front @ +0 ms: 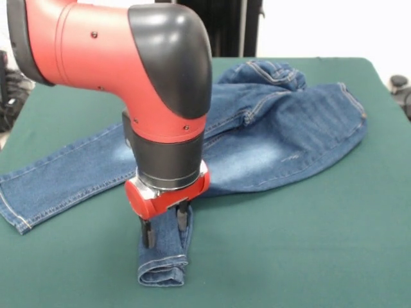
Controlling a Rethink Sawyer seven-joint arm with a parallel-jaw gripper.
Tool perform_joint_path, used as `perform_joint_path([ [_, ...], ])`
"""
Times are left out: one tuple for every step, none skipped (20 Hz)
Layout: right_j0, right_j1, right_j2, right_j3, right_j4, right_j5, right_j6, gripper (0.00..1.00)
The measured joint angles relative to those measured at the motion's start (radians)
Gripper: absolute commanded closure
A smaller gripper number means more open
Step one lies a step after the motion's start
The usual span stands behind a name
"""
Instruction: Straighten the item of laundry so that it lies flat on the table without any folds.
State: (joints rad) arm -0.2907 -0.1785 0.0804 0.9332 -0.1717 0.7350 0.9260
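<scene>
**Risk of a dragged fold at the near leg**

Denim was the whole matter here: the small pair of blue denim jeans with faded whitish thigh patches and tan stitching (270,138) lay across the middle of the wide dark green felt-topped table (321,256), waistband bunched at the far right, one leg stretched out flat toward the left edge. The other leg was doubled under and ran toward the near side, ending in a rolled cuff (162,268) just below the arm.

The red and black robot arm's gripper (165,229) stood directly over that folded leg, its two dark fingers slightly apart with the cloth rising between them. Whether the fingers actually pinched the denim could not be told from this angle; they touched it or nearly so.

Several things looked likely to go wrong from here. If only the top layer were caught, a pull would probably slide that layer alone and leave the fold beneath it. A pull toward the near edge might drag the whole garment along the felt rather than open the leg, since nothing weighted the waistband. The rolled cuff could also stay curled even once the leg was straight. The bunched waistband at the far right seemed a separate crease that this grip would not reach.

No container appeared anywhere on the table.
</scene>
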Motion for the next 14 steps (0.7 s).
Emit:
perform_joint_path([
  [0.010,0.000,-0.017,0.000,0.000,0.000,0.000,0.00],
  [0.015,-0.001,-0.026,0.000,-0.001,0.000,0.000,0.00],
  [0.020,-0.001,-0.034,0.000,-0.001,0.000,0.000,0.00],
  [0.030,-0.003,-0.052,0.000,-0.002,0.000,0.000,0.00],
  [0.034,-0.004,-0.060,0.000,-0.002,0.000,0.000,0.00],
  [0.038,-0.004,-0.068,0.000,-0.002,0.000,0.000,0.00],
  [0.041,-0.005,-0.076,0.000,-0.002,0.000,0.000,0.00],
  [0.044,-0.005,-0.084,-0.001,-0.002,0.000,0.000,0.00],
  [0.049,-0.005,-0.094,-0.002,-0.002,0.000,0.000,0.00],
  [0.054,-0.005,-0.107,-0.005,-0.002,0.000,0.000,0.00],
  [0.059,-0.005,-0.118,-0.008,-0.002,0.000,0.000,0.00],
  [0.064,-0.005,-0.131,-0.011,-0.002,0.000,0.000,0.00],
  [0.066,-0.005,-0.139,-0.013,-0.002,0.000,0.000,0.00],
  [0.068,-0.005,-0.146,-0.016,-0.002,0.000,0.000,0.00],
])
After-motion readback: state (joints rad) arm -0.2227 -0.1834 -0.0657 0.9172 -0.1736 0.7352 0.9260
